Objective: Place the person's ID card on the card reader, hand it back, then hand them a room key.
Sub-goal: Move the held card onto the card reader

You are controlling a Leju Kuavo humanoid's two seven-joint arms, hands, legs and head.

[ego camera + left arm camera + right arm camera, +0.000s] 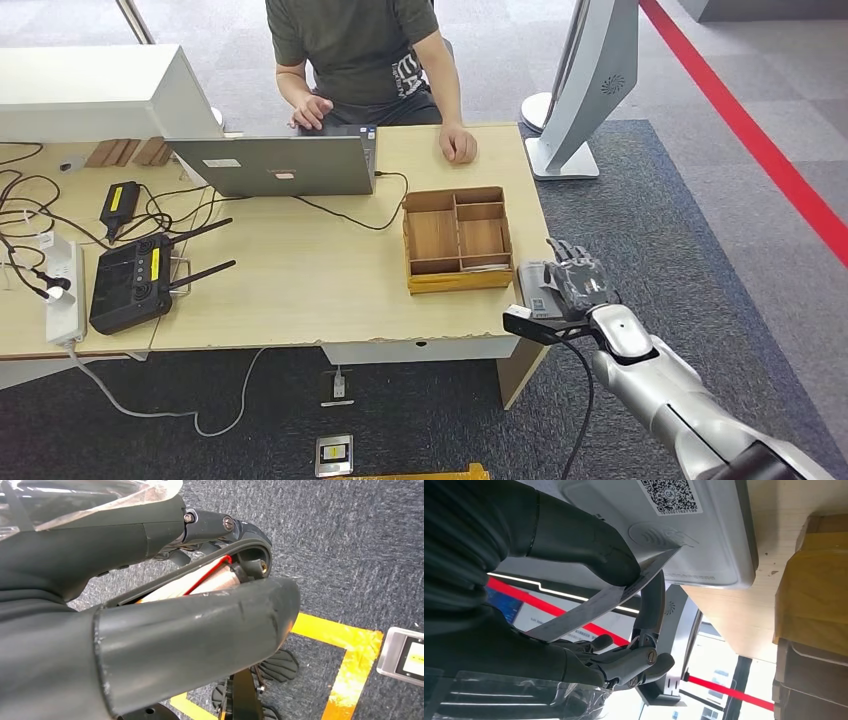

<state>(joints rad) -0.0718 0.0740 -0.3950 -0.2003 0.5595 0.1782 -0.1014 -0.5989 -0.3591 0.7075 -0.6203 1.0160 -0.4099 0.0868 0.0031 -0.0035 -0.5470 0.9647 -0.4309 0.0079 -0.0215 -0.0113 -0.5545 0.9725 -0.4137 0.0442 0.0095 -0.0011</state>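
Right hand (pixel 549 580) up close has its thumb and fingers (pixel 624 662) clamped on the ID card (pixel 599 600), a thin pale card, its far corner touching the grey card reader (pixel 704 535) at the desk (pixel 300 290) edge beside a wooden tray (pixel 458 240). Left hand (pixel 150 630): can't tell.

Not much to read here tbh. The flat light-grey card reader (pixel 684 535) has a black QR code sticker with a tiny number line under it, too small to make out. The person's dark green t-shirt (pixel 355 45) shows white lettering, unreadable.
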